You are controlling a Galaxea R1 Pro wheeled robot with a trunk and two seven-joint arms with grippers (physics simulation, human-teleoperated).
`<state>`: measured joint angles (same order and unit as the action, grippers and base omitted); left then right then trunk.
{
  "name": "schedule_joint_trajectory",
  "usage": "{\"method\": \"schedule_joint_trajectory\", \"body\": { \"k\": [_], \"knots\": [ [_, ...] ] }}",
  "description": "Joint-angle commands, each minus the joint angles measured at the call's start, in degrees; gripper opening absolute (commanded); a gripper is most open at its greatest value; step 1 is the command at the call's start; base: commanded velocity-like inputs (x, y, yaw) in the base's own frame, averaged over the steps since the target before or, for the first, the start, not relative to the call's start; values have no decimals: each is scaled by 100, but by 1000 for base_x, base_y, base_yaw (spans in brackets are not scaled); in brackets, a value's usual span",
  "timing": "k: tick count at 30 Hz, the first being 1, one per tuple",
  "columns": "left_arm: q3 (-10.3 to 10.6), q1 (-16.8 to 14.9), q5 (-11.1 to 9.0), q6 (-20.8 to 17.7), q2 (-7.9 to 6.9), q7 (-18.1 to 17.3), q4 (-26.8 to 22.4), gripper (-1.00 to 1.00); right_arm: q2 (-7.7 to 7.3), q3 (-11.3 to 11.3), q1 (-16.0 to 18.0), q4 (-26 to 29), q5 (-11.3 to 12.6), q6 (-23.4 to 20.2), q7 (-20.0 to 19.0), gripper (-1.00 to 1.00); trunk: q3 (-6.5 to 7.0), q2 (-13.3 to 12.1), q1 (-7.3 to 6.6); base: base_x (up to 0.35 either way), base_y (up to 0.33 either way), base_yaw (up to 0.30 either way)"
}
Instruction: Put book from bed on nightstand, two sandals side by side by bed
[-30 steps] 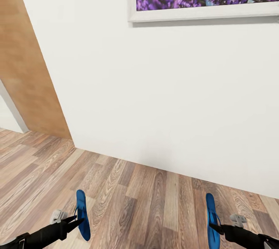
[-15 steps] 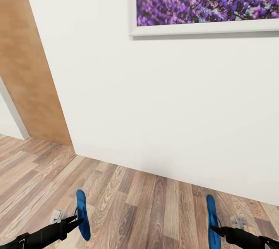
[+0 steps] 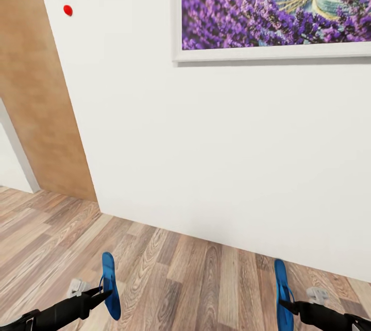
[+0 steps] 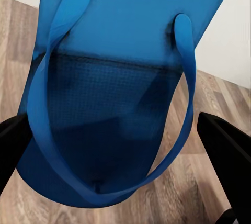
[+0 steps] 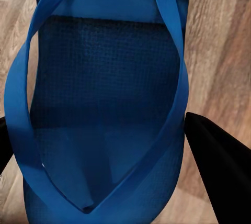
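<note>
Two sandals are carried above the wood-plank floor (image 3: 196, 269), one in each tool: the left sandal (image 3: 109, 285) is clamped in the left tool (image 3: 101, 294), the right sandal (image 3: 282, 295) in the right tool (image 3: 286, 304). Ahead stands a white wall (image 3: 206, 140) with a lavender picture (image 3: 273, 3), a brown door (image 3: 31, 88) at its left.

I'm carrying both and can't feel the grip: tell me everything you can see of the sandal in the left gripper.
The left sandal is a bright blue flat flip-flop with a finely textured footbed and a thin thong strap, which looks rubbery. It is held off the wood-plank floor on edge, its length pointing toward the white wall. The left gripper is shut on it, a black finger at each side. Nothing else touches it.
</note>
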<state>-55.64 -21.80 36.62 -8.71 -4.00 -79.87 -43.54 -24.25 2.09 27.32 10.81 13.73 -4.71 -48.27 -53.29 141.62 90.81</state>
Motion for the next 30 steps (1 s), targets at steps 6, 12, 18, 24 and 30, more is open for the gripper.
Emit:
{"method": "schedule_joint_trajectory", "body": {
  "k": [6,12,18,24,30],
  "knots": [
    [-26,-8,36,-61,4,-42,-5,-100,0,17,2,0,17,-49,-25,-100,102,-239,-134,0,0,0],
    [-26,-8,36,-61,4,-46,-5,-100,1,15,2,0,16,-51,-25,-100,192,-440,-243,0,0,0],
    [-26,-8,30,-61,4,-46,-5,-100,2,18,2,-5,16,-32,-25,-100,192,-440,-243,0,0,0],
    [-26,-8,35,-61,4,-45,-5,-100,4,14,2,-7,15,-30,-11,-100,192,-440,-243,0,0,0],
    [-27,-8,31,-61,3,-46,-5,-100,6,11,2,-9,15,-30,-8,-100,192,-440,-243,0,0,0]
  ]
}}
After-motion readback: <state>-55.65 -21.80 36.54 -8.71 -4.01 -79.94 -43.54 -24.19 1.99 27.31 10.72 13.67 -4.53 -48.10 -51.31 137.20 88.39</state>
